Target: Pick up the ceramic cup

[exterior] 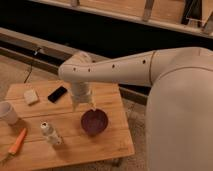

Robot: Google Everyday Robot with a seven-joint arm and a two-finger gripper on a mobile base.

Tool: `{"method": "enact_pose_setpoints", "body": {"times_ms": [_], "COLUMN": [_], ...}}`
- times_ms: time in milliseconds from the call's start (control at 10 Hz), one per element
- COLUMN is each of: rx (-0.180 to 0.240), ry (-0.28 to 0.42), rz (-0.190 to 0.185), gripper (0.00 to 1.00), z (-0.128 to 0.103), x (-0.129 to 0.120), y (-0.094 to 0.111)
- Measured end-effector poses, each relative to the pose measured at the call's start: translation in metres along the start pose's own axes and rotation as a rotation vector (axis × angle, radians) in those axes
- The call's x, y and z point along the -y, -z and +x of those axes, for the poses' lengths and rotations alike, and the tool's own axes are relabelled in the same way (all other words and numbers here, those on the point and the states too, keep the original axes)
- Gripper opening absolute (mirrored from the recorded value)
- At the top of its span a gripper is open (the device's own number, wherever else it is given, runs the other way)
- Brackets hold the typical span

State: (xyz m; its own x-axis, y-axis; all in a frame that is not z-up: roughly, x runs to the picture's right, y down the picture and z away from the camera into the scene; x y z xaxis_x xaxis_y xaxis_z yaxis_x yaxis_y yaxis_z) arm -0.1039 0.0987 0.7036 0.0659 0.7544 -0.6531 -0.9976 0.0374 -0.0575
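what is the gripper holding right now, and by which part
Nothing that shows: the gripper hangs over the table by the bowl; the cup stands apart at the left edge.

Wooden table (102, 146), speckled floor (14, 70)

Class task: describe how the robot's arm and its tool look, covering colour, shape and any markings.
The arm is a thick off-white tube with rounded joints and a row of small dark dots along its side. No cables show on it. The tool, pale like the arm, hangs over the wooden table beside the purple bowl.
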Motion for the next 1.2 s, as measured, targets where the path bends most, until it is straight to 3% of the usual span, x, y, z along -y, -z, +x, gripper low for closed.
{"method": "enact_pose_setpoints", "body": {"times_ms": [1000,1200], "rx": [0.0,0.044], "ry": [0.0,0.029], "rz": [0.0,0.012], "gripper": [0.65,0.65], "z": [0.0,-0.011], "x": [0.0,-0.007], "y": [0.0,0.018]}}
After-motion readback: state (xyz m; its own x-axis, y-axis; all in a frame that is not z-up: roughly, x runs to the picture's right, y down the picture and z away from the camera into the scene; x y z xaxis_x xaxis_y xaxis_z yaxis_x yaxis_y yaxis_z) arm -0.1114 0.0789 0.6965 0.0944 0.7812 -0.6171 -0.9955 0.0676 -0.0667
